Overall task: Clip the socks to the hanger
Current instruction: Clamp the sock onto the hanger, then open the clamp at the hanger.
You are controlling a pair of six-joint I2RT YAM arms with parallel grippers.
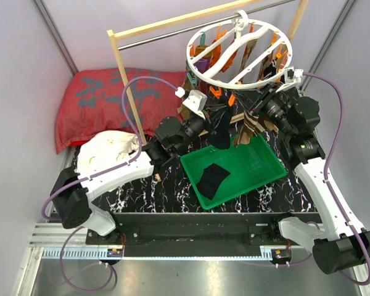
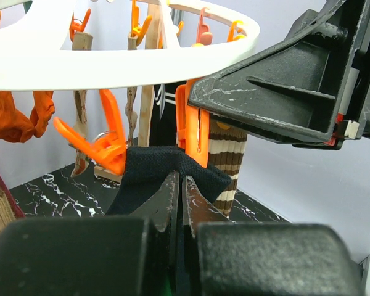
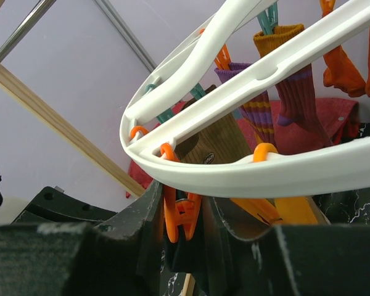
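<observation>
The white ring hanger (image 1: 239, 52) hangs from the rod, with several socks clipped under it: orange (image 2: 18, 117), brown-and-cream striped (image 2: 228, 154), purple and orange (image 3: 296, 92). My left gripper (image 2: 180, 179) is shut on a black sock (image 2: 148, 169) and holds its top edge up at an orange clip (image 2: 194, 132) under the ring. My right gripper (image 3: 182, 206) reaches in from the right, its fingers (image 2: 277, 92) closed on both sides of that orange clip (image 3: 180, 216). In the top view both grippers, left (image 1: 205, 123) and right (image 1: 263, 105), meet below the ring.
A green tray (image 1: 268, 161) on the marble table holds another black sock (image 1: 211, 179). A white cloth (image 1: 108, 148) and a red pillow (image 1: 98, 102) lie at the left. The wooden frame (image 1: 126, 80) with a metal rod (image 1: 172, 36) stands behind.
</observation>
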